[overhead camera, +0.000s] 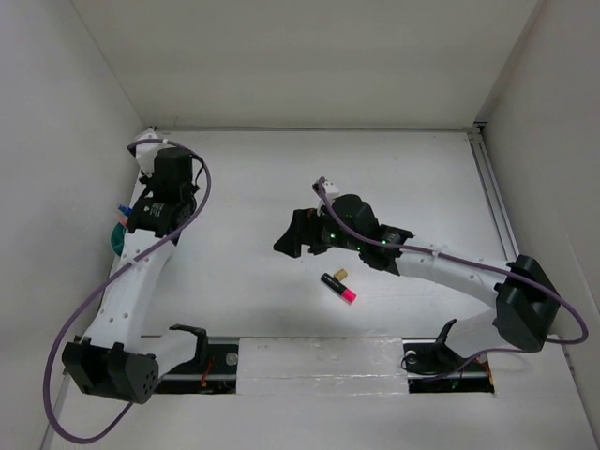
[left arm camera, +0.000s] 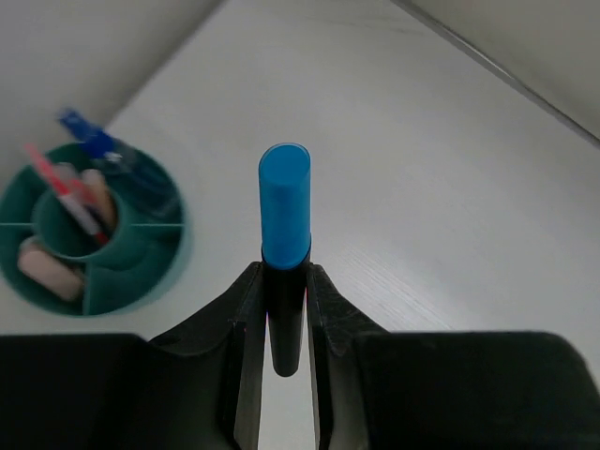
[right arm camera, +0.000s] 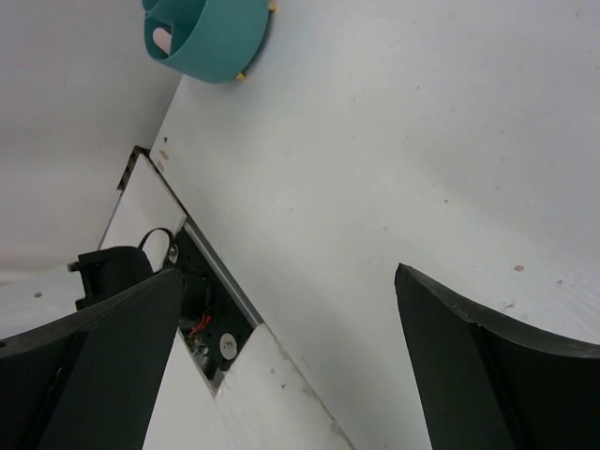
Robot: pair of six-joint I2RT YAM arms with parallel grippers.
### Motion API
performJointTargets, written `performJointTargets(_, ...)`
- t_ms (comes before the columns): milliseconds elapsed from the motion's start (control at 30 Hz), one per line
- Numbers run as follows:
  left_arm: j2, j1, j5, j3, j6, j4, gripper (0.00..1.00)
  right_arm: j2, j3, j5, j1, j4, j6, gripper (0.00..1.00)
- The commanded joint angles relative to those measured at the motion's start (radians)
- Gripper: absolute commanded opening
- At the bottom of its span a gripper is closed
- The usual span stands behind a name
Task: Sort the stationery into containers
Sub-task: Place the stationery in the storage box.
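1 blue-ended marker in left hand.

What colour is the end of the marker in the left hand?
Blue, on a black marker; it shows best in the left wrist view.

A white table sits boxed in by plain white walls, a metal rail along its right edge.

top: overhead, far | wrists: close | shared: organizer (teal)
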Motion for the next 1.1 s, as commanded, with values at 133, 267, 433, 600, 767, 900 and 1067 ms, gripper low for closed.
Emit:
performJointTargets(133, 0.143, 0.233, -0.197, 0.143, -0.062, -0.108, 0.0, -0.051, -0.037, -0.115, -0.065, 0.026, -0.034, 1.0)
performJointTargets(267, 0.189, 0.325, -0.177, 0.206, -0.075, -0.157, 0.0, -0.072, -0.066, -0.124, -0.085, 0.017, -0.045, 1.0)
performJointTargets(433, 0.189, 0.451, -0.142, 0.261, -0.08, -0.136, 0.0, -0.072, -0.077, -0.158, -0.122, -0.002, -0.074, 1.0)
performJointTargets(600, 0.338, 0.451, -0.25, 0.379, -0.106, -0.211, 0.0, -0.062, -0.077, -0.178, -0.131, -0.013, -0.083, 1.0)
performJointTargets(767, 0.392, 0.451, -0.322, 0.402, -0.047, -0.194, 0.0, -0.028, -0.086, -0.196, -0.131, -0.022, -0.083, 1.0)
performJointTargets(900, 0.306, 0.451, -0.264, 0.254, 0.099, -0.021, 0.0, -0.008, -0.086, -0.216, -0.131, -0.031, -0.092, 1.0)
performJointTargets(1067, 0.15, 0.451, -0.198, 0.106, 0.167, 0.1, 0.0, 0.02, -0.068, -0.237, -0.131, -0.04, -0.101, 1.0)
